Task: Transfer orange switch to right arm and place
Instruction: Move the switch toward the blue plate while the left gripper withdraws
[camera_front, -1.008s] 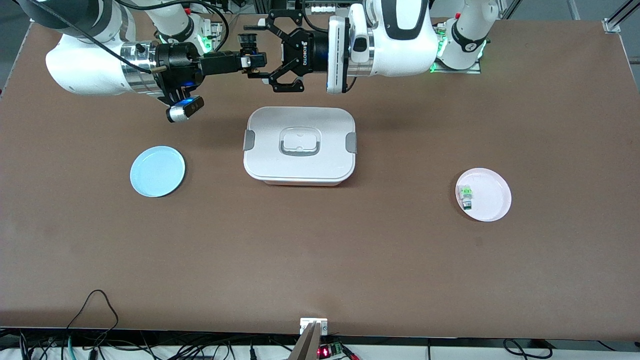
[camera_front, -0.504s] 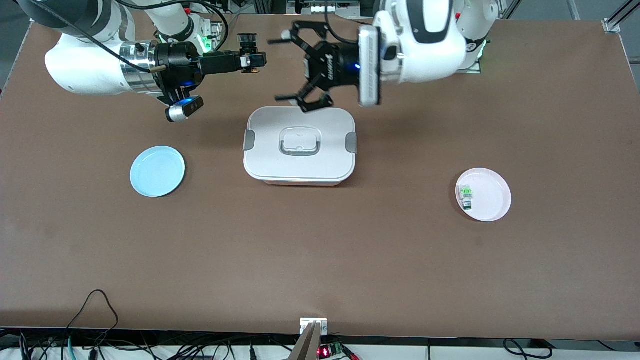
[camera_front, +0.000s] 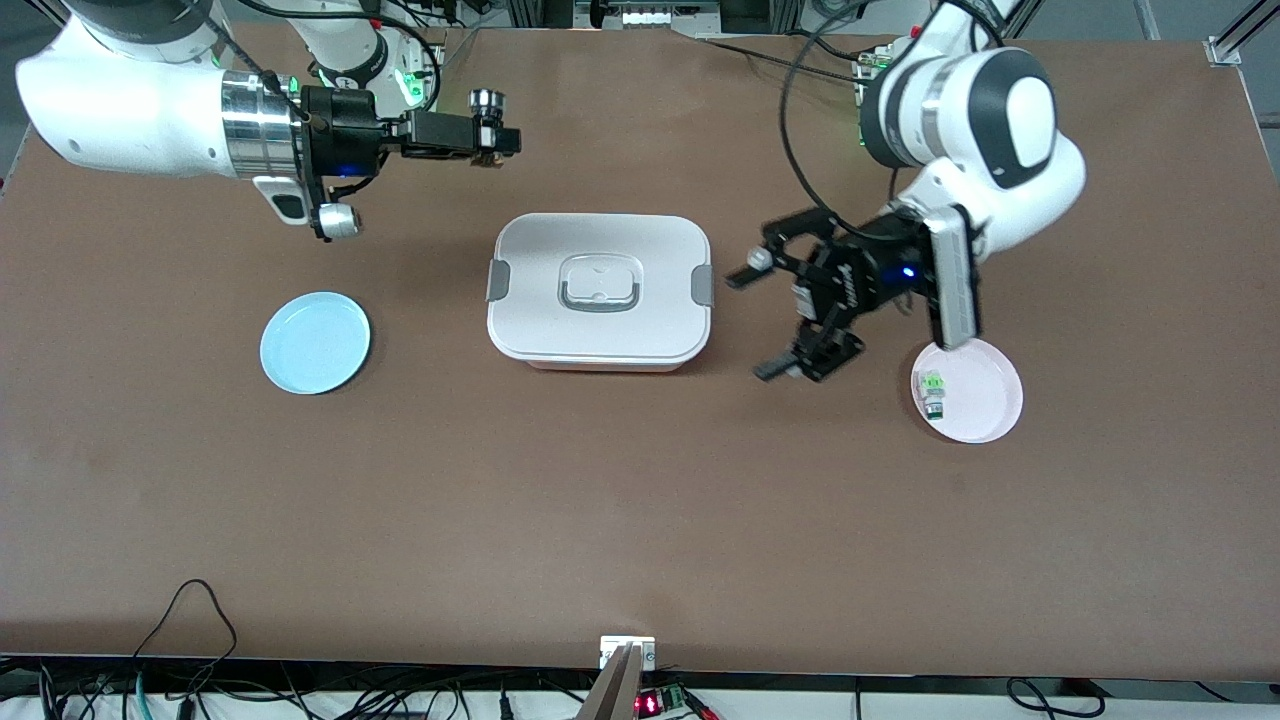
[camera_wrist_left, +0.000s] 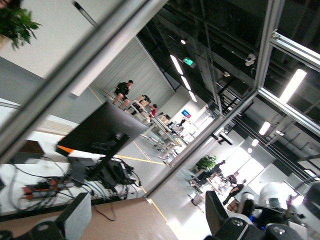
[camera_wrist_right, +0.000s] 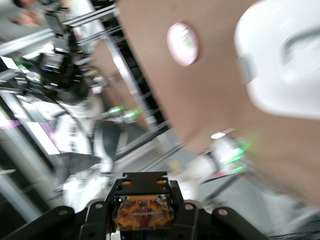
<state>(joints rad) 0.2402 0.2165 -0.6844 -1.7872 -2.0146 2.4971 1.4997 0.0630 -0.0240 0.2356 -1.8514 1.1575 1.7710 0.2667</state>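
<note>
My right gripper (camera_front: 494, 141) is shut on the orange switch (camera_front: 488, 112) and holds it in the air over the table near the right arm's base. In the right wrist view the switch (camera_wrist_right: 143, 208) sits between the black fingers (camera_wrist_right: 197, 220), its orange part facing the camera. My left gripper (camera_front: 757, 323) is open and empty, high over the table between the white box and the pink plate. In the left wrist view its grey pads (camera_wrist_left: 76, 220) stand wide apart with nothing between them.
A white lidded box (camera_front: 600, 290) stands mid-table. A pink plate (camera_front: 985, 395) holding a green-and-white component (camera_front: 932, 392) lies toward the left arm's end. A blue plate (camera_front: 315, 342) lies toward the right arm's end. The right wrist view shows the box (camera_wrist_right: 285, 65) and pink plate (camera_wrist_right: 183, 43).
My left gripper, open, has drawn away from the right gripper and swung past the box toward the pink plate. The right gripper keeps hold of the switch and has turned slightly.
</note>
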